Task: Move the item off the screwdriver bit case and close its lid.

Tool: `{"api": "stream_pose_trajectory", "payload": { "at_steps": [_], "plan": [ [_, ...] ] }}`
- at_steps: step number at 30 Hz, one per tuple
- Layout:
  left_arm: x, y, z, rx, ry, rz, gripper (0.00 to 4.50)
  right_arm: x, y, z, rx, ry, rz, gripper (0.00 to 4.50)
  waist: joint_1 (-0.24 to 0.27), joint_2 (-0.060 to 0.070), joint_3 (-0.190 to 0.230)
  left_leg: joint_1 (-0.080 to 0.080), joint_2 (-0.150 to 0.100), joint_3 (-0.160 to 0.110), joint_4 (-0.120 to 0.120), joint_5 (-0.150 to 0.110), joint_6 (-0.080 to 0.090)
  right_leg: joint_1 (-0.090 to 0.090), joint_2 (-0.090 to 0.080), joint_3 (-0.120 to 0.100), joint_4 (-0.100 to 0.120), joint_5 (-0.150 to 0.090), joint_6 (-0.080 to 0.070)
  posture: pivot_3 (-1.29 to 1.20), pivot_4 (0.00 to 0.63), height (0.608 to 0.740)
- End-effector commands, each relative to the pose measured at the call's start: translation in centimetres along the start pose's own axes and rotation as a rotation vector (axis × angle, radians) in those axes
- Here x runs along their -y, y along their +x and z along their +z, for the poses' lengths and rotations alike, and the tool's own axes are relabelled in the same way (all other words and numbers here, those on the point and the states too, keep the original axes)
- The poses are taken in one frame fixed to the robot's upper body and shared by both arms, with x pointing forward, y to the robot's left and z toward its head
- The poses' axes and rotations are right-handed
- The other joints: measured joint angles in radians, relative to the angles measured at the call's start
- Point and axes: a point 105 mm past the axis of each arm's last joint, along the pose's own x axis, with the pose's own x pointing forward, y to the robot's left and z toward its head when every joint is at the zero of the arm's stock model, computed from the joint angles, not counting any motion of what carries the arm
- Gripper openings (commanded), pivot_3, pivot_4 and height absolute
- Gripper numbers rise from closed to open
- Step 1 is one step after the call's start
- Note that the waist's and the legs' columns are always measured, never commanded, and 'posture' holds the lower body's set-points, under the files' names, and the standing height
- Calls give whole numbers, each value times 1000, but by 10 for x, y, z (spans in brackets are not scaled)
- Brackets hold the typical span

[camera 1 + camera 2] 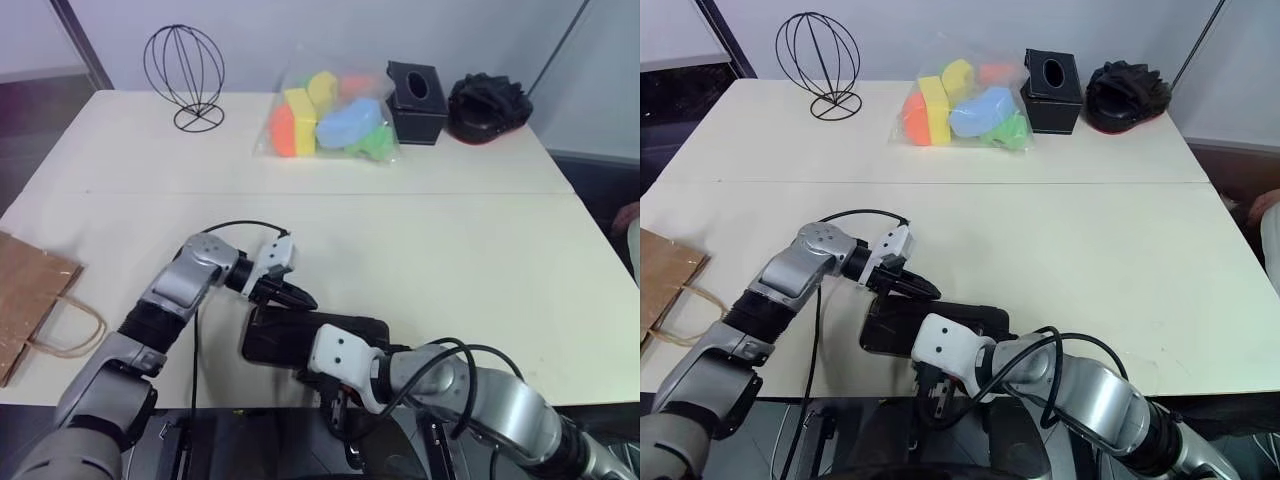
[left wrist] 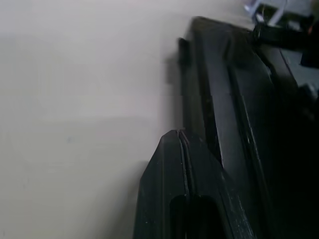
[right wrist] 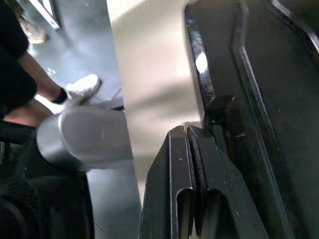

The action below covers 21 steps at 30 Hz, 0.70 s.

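Observation:
The brown paper bag (image 1: 28, 300) lies flat at the table's left edge, well away from the screwdriver bit case (image 1: 290, 338). The case is a flat dark block near the table's front edge. Its lid (image 3: 279, 74) looks laid down over the base, with a small latch tab (image 3: 219, 107) at its edge. My left gripper (image 1: 306, 298) is shut and empty, its tip at about the middle of the case's far edge, also visible as left gripper (image 2: 177, 134). My right gripper (image 3: 185, 130) is shut, its tip right beside the latch tab at the case's front edge.
At the back of the table stand a wire ball stand (image 1: 185, 75), a clear bag of coloured foam blocks (image 1: 330, 115), a black tissue box (image 1: 415, 100) and a black bundle (image 1: 488, 105). A person's leg and white shoe (image 3: 82, 87) are on the floor below the front edge.

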Motion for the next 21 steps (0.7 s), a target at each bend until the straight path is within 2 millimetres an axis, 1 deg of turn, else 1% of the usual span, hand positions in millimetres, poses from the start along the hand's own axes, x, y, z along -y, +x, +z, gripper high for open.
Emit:
{"api": "stream_pose_trajectory", "payload": {
  "at_steps": [1,3,5,9,12,14,15,17,18,21],
  "plan": [
    [23,12,-7,-28,-14,-154,0,39,-6,-12,-50,-99,-272,67,-1,0,0,0,0,0,0,0,0,0,0,0,0,0,0,0,150,737],
    [33,14,-10,-37,-21,-200,0,47,-9,-18,-69,-134,-327,67,-3,0,0,1,0,0,0,0,0,0,0,0,0,0,0,0,150,737],
    [36,18,-12,-38,-13,-200,0,46,-9,-23,-72,-118,-313,67,-2,0,-1,1,0,0,0,0,0,0,0,0,0,0,0,0,150,737],
    [27,20,-10,-19,-24,-156,0,51,-12,-25,-57,-119,-332,67,0,-1,-2,1,0,0,0,0,0,1,0,0,0,0,0,0,150,737],
    [27,21,-13,-24,-23,-155,0,59,-12,-21,-23,-90,-351,67,0,-1,-2,1,0,0,0,0,0,2,0,0,0,0,0,0,150,737],
    [19,20,-18,-38,-11,-105,0,51,-15,-14,34,-21,-282,67,0,-1,-2,2,0,-1,0,0,0,2,0,0,0,0,0,0,150,737],
    [10,15,-21,-46,-17,-58,0,43,-20,-10,69,17,-223,67,1,-1,-2,2,0,-1,0,0,0,2,0,0,0,0,0,0,150,737],
    [-10,0,-27,-66,-21,46,540,32,-34,-7,116,125,-127,581,9,-2,-2,2,-1,-1,1,0,0,4,0,0,0,0,0,0,150,737],
    [-20,-12,-28,-72,-21,101,846,27,-43,-6,142,177,-76,896,11,-3,-3,1,0,-1,3,0,0,4,0,-1,0,0,0,0,150,737],
    [-38,-48,-27,-76,-5,214,2075,10,-69,-1,201,247,70,2209,10,-3,-3,1,0,-1,7,0,0,6,0,-1,0,0,-1,0,150,737]
  ]
}}
